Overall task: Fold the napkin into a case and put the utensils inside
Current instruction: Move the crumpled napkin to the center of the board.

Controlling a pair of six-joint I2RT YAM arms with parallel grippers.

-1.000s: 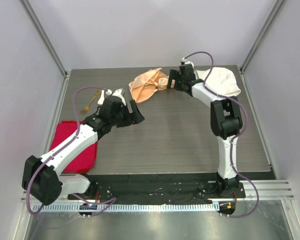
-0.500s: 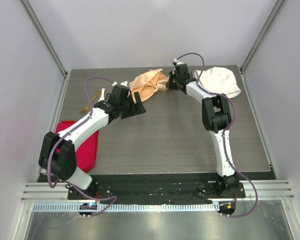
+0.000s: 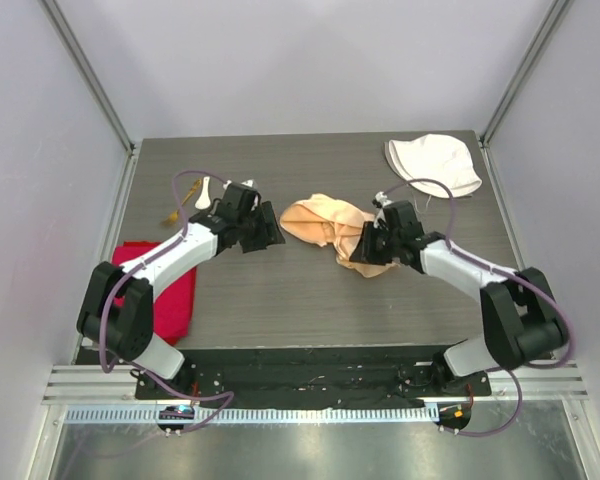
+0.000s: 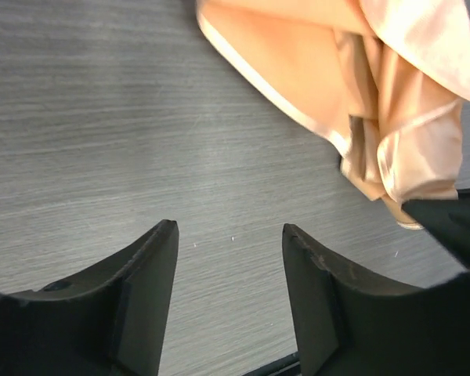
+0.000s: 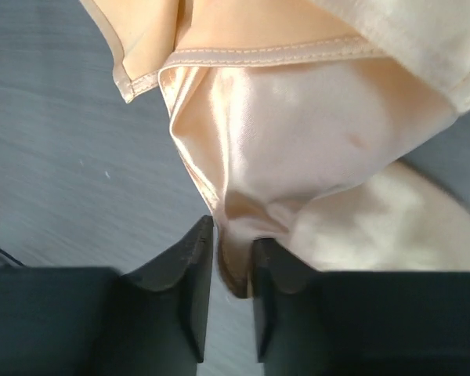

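The peach-orange napkin (image 3: 325, 222) lies crumpled at mid-table. My right gripper (image 3: 353, 254) is at its near right corner. In the right wrist view that gripper (image 5: 233, 235) is shut on a pinched fold of the napkin (image 5: 298, 117). My left gripper (image 3: 271, 238) sits just left of the cloth. Its jaws (image 4: 229, 229) stand open over bare table, with the napkin (image 4: 329, 70) ahead to the right and untouched. The utensils lie at the back left: a thin gold fork (image 3: 173, 213) and a small white spoon (image 3: 212, 186), partly behind the left arm's cable.
A bright red cloth (image 3: 170, 290) lies at the near left under the left arm. A white cloth rests at the back right corner. Walls and metal posts close in three sides of the dark wood-grain table (image 3: 310, 300).
My right gripper closed on the napkin at the back and dragged it toward the table's middle. The left gripper moved lower and its jaws narrowed slightly.
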